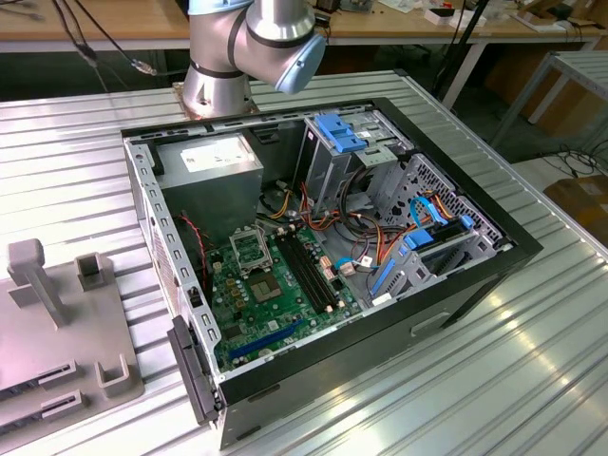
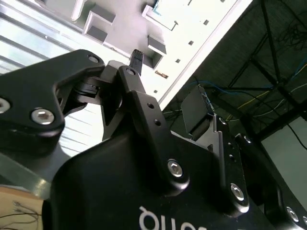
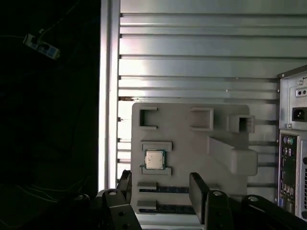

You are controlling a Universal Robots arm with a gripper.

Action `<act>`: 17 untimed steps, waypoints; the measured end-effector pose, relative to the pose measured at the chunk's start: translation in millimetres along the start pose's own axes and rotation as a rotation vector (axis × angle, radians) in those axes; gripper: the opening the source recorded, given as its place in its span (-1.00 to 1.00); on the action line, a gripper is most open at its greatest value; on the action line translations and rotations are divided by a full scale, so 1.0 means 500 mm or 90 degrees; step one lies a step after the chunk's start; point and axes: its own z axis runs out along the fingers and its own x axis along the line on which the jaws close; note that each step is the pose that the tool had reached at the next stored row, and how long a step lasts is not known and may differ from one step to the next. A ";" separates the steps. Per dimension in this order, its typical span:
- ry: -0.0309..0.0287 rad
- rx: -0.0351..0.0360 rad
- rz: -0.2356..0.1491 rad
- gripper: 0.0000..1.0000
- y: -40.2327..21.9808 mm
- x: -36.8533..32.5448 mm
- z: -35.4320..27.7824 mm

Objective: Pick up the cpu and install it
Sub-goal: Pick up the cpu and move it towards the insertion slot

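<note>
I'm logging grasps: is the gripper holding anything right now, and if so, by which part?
Nothing is held. The gripper is open and empty in the first wrist view. The cpu lies untouched in its recess on the grey tray.

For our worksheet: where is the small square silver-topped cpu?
In the first wrist view, the cpu sits in a recess of the grey holder plate, clear of the open tool.
</note>
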 end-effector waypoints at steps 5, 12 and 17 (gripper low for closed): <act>-0.0028 0.0002 -0.002 0.20 -0.002 0.003 0.010; -0.0080 0.0006 -0.006 0.20 -0.008 0.008 0.029; -0.0093 0.0010 -0.017 0.20 -0.016 0.013 0.041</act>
